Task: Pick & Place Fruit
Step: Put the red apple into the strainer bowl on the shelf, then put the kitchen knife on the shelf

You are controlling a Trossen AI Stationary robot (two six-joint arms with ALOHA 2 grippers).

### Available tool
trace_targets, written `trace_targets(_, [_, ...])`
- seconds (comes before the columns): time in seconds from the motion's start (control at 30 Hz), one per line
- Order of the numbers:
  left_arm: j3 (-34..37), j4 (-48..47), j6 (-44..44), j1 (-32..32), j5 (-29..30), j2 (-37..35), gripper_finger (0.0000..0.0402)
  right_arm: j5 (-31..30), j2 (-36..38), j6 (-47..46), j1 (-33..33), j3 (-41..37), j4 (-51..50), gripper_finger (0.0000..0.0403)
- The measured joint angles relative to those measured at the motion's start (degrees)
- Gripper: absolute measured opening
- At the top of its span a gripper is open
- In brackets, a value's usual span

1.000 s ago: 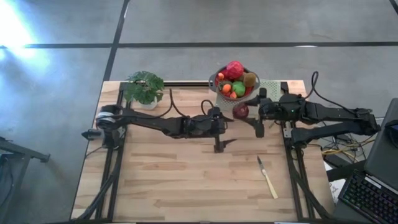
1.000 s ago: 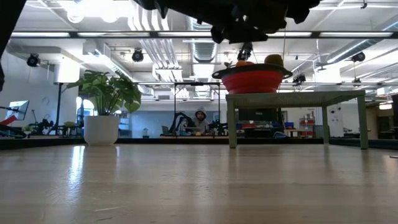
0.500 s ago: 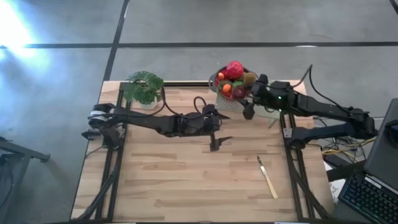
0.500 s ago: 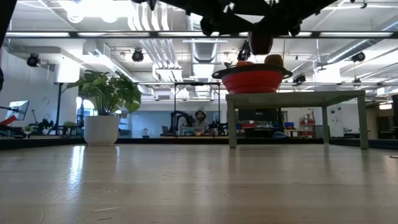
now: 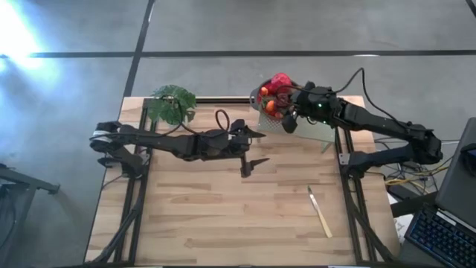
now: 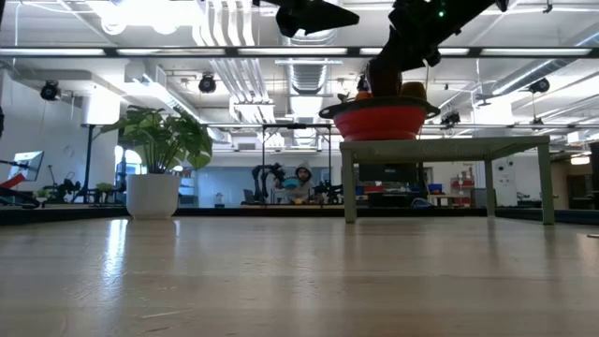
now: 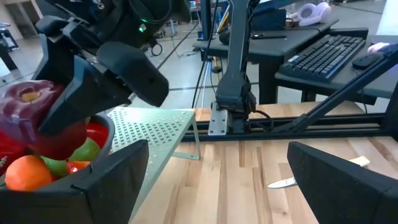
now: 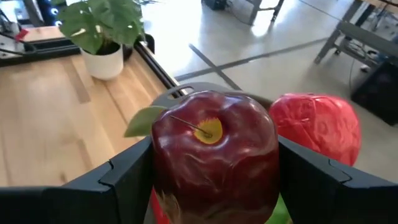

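Observation:
A red bowl of toy fruit stands on a pale green perforated stand at the table's far edge. In it are a magenta-red fruit, an orange one and a green one. My right gripper is shut on a dark red apple just over the bowl's near rim. My left gripper is open and empty over the middle of the table, left of the bowl. My right gripper pinches the apple by its two opposite sides between its two fingers. The stem end faces back toward the wrist. The fingers slant down from the table's right. The apple hangs over the fruit in the bowl; whether it touches them, I cannot tell.
A potted plant stands at the far left of the table. A pale-handled knife lies on the wood near the right edge. Bare wood lies between the arms and the near edge.
My right gripper has carried the dark red apple from beside the stand toward the table's far edge and over the bowl, keeping shut on it. My left gripper has drawn back toward the table's left edge, still open.

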State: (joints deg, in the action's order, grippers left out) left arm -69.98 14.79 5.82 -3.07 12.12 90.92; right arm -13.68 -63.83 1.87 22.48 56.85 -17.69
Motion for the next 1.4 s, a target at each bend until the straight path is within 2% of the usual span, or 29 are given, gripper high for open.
trace_targets(0.27, [0.03,0.01,-0.14,0.00,-0.01,-0.16,0.0388,-2.75,-1.42,-0.73,1.86,0.80,-3.35,0.0305])
trace_targets(0.7, [0.03,0.14,0.14,0.00,-0.02,-0.16,0.0388,-2.87,-1.51,-0.19,1.83,2.63,-3.41,0.0359])
trace_targets(1.4, [0.01,0.14,1.14,0.00,-0.02,-0.16,0.0388,-2.87,-1.49,1.77,1.80,5.68,-3.28,0.0363])
